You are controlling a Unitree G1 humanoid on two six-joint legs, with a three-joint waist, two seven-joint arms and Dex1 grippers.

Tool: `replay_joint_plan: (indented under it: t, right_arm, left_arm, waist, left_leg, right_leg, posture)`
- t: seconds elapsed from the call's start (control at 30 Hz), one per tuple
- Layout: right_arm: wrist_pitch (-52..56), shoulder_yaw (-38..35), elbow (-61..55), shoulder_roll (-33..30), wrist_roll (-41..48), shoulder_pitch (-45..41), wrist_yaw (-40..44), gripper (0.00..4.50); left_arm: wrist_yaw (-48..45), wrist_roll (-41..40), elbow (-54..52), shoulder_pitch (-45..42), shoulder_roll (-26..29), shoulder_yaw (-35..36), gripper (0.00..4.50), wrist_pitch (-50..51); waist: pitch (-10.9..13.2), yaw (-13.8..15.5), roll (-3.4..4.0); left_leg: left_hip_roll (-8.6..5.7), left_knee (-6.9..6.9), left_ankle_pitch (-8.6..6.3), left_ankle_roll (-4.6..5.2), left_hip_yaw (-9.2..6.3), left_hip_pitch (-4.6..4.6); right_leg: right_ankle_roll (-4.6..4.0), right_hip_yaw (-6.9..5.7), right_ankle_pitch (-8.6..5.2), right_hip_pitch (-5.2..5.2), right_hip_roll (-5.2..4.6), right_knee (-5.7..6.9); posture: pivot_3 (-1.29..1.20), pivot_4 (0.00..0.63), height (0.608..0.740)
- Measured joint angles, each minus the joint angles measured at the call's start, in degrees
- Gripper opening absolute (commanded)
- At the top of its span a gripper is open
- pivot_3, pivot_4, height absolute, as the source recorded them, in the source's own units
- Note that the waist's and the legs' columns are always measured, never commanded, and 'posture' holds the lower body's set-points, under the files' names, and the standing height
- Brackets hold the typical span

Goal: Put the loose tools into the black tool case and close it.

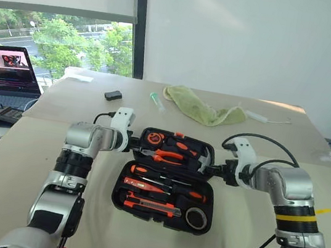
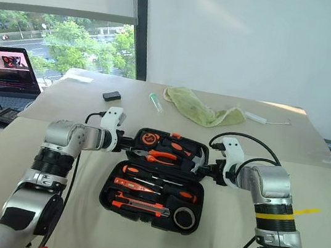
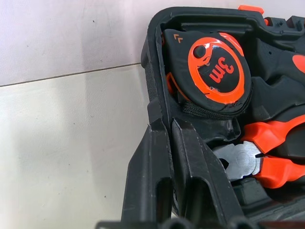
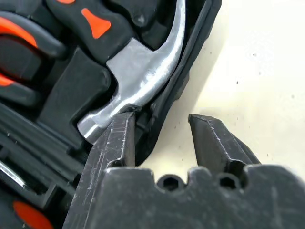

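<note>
**Tool case, open on counter, contents stowed, lid not yet shut**

Location: the black tool case (image 1: pixel 166 180) lies open in the middle of the counter (image 1: pixel 10 163), lid half away from the robot, tray half toward it.

Left gripper (image 3: pixel 171 143): jaws closed tight on the left rim of the lid half, just beside the tape measure (image 3: pixel 212 71).

Right gripper (image 4: pixel 159 133): jaws partly open, straddling the right rim of the lid half by the hammer (image 4: pixel 143 81); one jaw inside the wall, one outside, nothing clamped that I can see.

Contents, counted:
- Long-shaft screwdrivers (image 1: pixel 169 185): two, in the tray half.
- Slim tester screwdriver (image 1: pixel 144 186): one, just beside them.
- Utility knife (image 1: pixel 147 204): one, at the tray's near edge.
- Tape roll (image 1: pixel 196 218): one, in the near right corner.
- Pliers (image 1: pixel 167 156), hammer, tape measure: one each, in the lid half.
- Loose tools left on the counter: none seen.

Elsewhere on the counter, well apart: one green cloth (image 1: pixel 202 109), one small black box (image 1: pixel 113 95), one laptop (image 1: pixel 4 75).

Risks, judged:
- The unclamped right side may slip as the lid swings, so the lid twists or drops.
- A lopsided lift could drag the whole case across the counter.
- Any tool sitting proud of its recess, the tape roll especially, could stop the halves meeting and the orange latch (image 1: pixel 179 135) catching.
- Lid-side tools may fall out when tipped over.
</note>
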Motion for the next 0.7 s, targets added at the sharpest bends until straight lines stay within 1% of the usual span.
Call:
replay_joint_plan:
  t: [0.1, 0.2, 0.3, 0.43, 0.5, 0.57, 0.7]
  right_arm:
    - [-1.65, 0.47, 0.91, 0.17, -0.16, -0.3, 0.4, 0.06]
    - [-2.56, 0.97, 1.13, -0.11, -0.27, -0.24, 1.01, 0.06]
    - [-3.79, 2.26, -1.45, -1.61, -0.22, 1.26, 2.83, 0.06]
    - [-7.82, 3.4, -8.21, -3.11, -0.39, 6.09, 4.67, 0.06]
    - [-11.19, 3.5, -11.24, -3.43, -0.97, 8.95, 4.86, 0.06]
    - [-15.28, 3.65, -13.37, -3.41, -2.33, 11.2, 4.84, 0.06]
    - [-25.0, 2.54, -17.44, -1.83, -5.57, 17.2, 3.66, 0.06]
  left_arm:
    - [0.02, 0.15, -0.88, 0.69, 0.04, 0.02, 0.0, 0.38]
    - [0.01, 0.12, -2.21, 1.41, 0.04, 0.03, 0.0, 1.12]
    - [-0.15, -0.22, -5.5, 3.04, 0.18, 0.16, 0.0, 2.31]
    - [-1.08, -1.5, -12.87, 6.59, 1.8, 0.89, 0.0, 5.76]
    - [-1.7, -2.32, -16.94, 9.34, 2.38, 1.62, 0.0, 5.62]
    - [-3.02, -2.46, -21.07, 12.64, 3.3, 1.38, 0.0, 2.96]
    - [-5.78, -2.28, -29.11, 21.2, 4.37, 1.22, 0.0, -7.74]
  waist:
    - [-0.02, -0.01, -0.03]
    - [-0.02, 0.04, -0.03]
    - [-0.03, 0.09, -0.01]
    - [-0.04, -0.1, 0.0]
    - [-0.04, -0.28, 0.0]
    - [-0.04, -0.25, 0.0]
    - [-0.03, -0.06, 0.0]
  left_leg:
    - [-0.01, 0.05, -0.03, 0.05, 0.0, 0.06]
    - [-0.01, 0.1, -0.03, 0.06, -0.01, 0.09]
    - [0.0, 0.07, -0.03, 0.05, -0.01, 0.08]
    - [0.01, -0.02, -0.03, 0.01, -0.04, 0.01]
    - [0.01, -0.14, -0.04, -0.01, -0.02, -0.02]
    - [0.01, -0.19, -0.03, -0.03, 0.0, -0.06]
    - [0.03, -0.21, 0.02, -0.12, 0.01, -0.15]
  right_leg:
    - [0.02, 0.03, 0.02, 0.09, -0.03, 0.02]
    - [0.03, 0.04, 0.03, 0.1, -0.04, 0.11]
    - [0.03, 0.04, 0.02, 0.06, -0.03, 0.1]
    - [0.06, 0.05, 0.01, -0.07, 0.0, 0.05]
    - [0.06, 0.09, 0.0, -0.15, 0.0, 0.0]
    - [0.06, 0.08, 0.0, -0.21, 0.01, -0.08]
    - [0.04, 0.09, 0.0, -0.21, 0.0, -0.28]
  posture:
    - [0.0, 0.15, 0.74]
    - [0.0, 0.15, 0.74]
    - [0.0, 0.15, 0.74]
    - [0.0, 0.15, 0.74]
    - [0.0, 0.15, 0.74]
    - [0.0, 0.15, 0.74]
    - [0.0, 0.15, 0.74]
